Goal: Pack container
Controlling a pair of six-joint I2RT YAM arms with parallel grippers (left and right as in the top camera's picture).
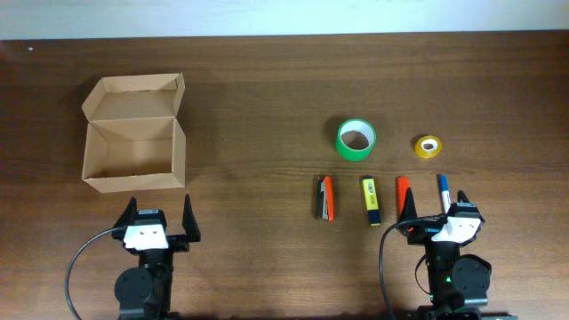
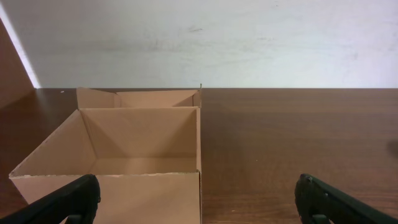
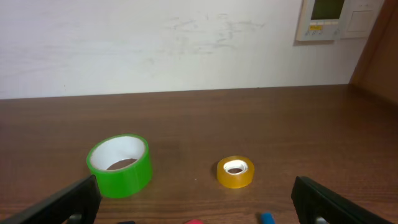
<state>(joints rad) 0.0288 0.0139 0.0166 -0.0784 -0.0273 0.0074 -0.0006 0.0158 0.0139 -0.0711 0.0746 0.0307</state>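
Toward the tabletop's left edge sits the container [image 1: 133, 147], upright, its flap lid folded back toward the far edge. Just nearer the near edge, the left gripper [image 1: 160, 212] stands fully spread, gripping nothing. Right of centre lie a green tape roll [image 1: 356, 140] and a yellow tape roll [image 1: 428, 148], with a row of pens [image 1: 370, 201] in front of them. By the near edge, the right gripper [image 1: 437, 209] gapes equally wide, holding nothing.
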